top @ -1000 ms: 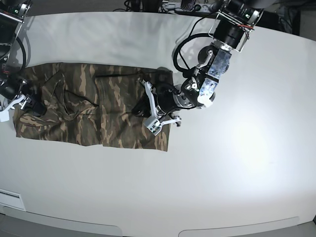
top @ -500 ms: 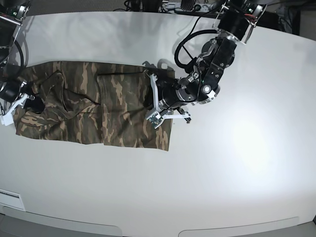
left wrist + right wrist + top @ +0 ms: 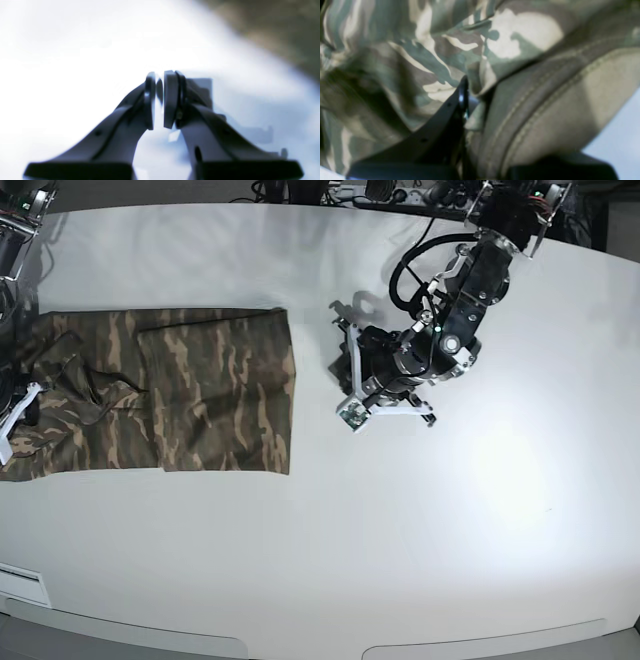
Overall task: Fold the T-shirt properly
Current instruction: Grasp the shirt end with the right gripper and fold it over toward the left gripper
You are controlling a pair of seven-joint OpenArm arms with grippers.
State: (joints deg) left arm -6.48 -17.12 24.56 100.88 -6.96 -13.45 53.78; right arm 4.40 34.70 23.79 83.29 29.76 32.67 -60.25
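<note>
While the right claw [image 3: 14, 408] grips one T-shirt [image 3: 190, 402], the left claw [image 3: 352, 380] hangs nearly closed, empty.

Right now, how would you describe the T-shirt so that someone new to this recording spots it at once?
Start from the wide white table that fills the base view and go to its left side. There the T-shirt lies flat as a long folded band, right edge squared off. It is the only patterned thing in sight: brown, tan and dark green camouflage cloth, apart from the left gripper beside it.
</note>
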